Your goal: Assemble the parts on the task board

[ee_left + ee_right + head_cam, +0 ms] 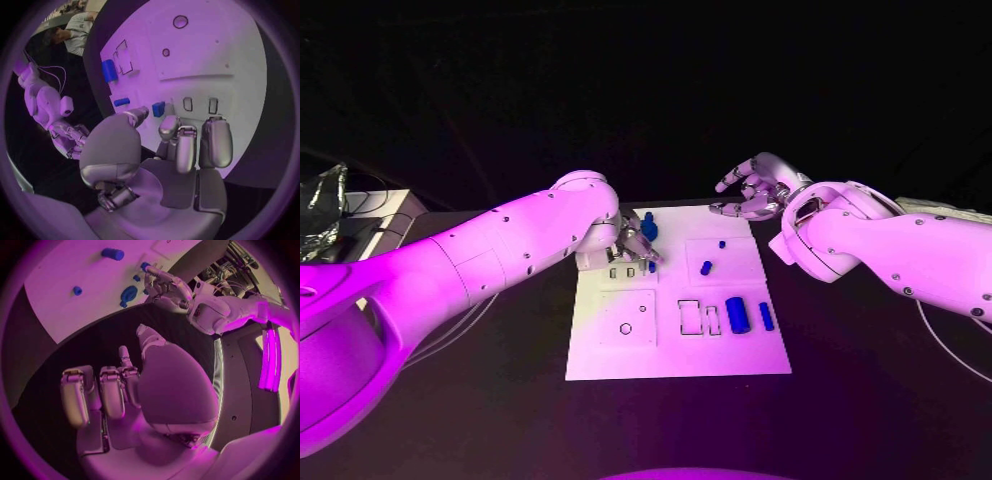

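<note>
The white task board (678, 350) lies in the middle of the black table. My left hand (629, 245) hovers low over its far left part, beside two empty slots (187, 104). A small blue part (158, 108) sits below its thumb (134, 116) and fingertips, on the board's surface, not yet held. A taller blue part (648, 226) stands just behind that hand. More blue parts lie on the board: two small ones (705, 267), a thick cylinder (737, 314) and a slim one (766, 316). My right hand (759, 188) hangs beyond the board's far right corner, fingers loosely bent, holding nothing (119, 390).
A pale box (372, 215) with a crinkled foil object (322, 210) stands at the table's left edge, cables trailing near it. The board's near half shows outlined recesses (691, 317) and a small hole (626, 328). Bare black table surrounds the board.
</note>
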